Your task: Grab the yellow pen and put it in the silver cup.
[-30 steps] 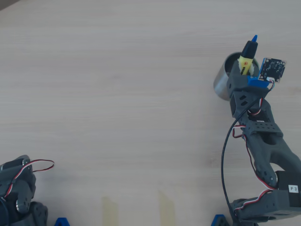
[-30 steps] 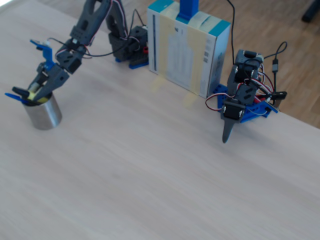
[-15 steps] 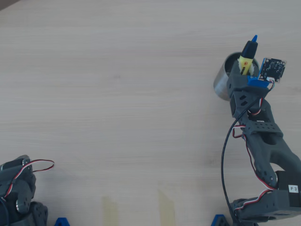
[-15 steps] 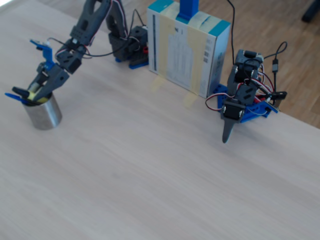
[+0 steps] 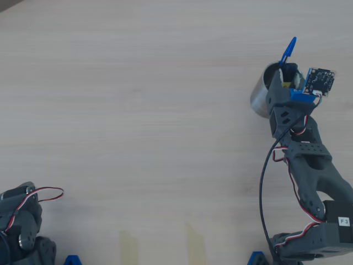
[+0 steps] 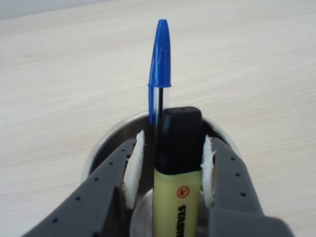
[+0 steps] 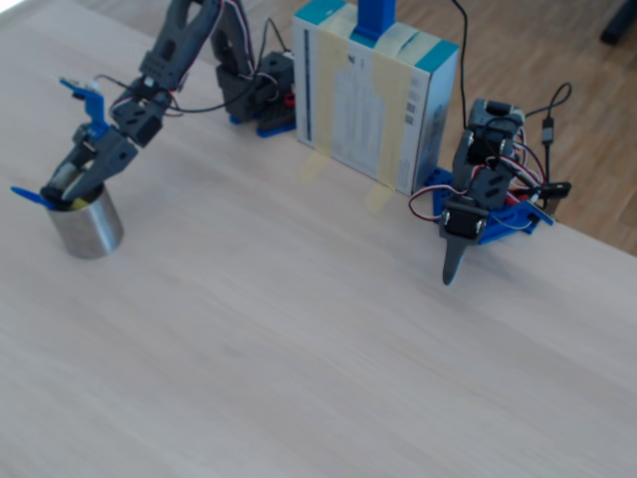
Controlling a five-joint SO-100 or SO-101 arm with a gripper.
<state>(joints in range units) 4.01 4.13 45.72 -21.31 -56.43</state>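
The silver cup (image 5: 259,96) stands at the right of the overhead view, and at the far left of the fixed view (image 7: 88,229). In the wrist view the yellow pen (image 6: 177,197) stands black cap up inside the cup (image 6: 106,140), between my gripper's (image 6: 173,136) white pads. The right pad (image 6: 207,163) lies against it; a narrow gap shows by the left pad (image 6: 136,160). The gripper (image 5: 282,77) reaches into the cup mouth from above, and a sliver of yellow (image 5: 286,84) shows there. A thin blue ballpoint pen (image 6: 160,54) sticks out of the cup too.
A second idle arm sits at the lower left of the overhead view (image 5: 19,221) and at the right of the fixed view (image 7: 483,199). A taped white and teal box (image 7: 373,95) stands at the back. Tape strips (image 5: 128,245) lie near the back edge.
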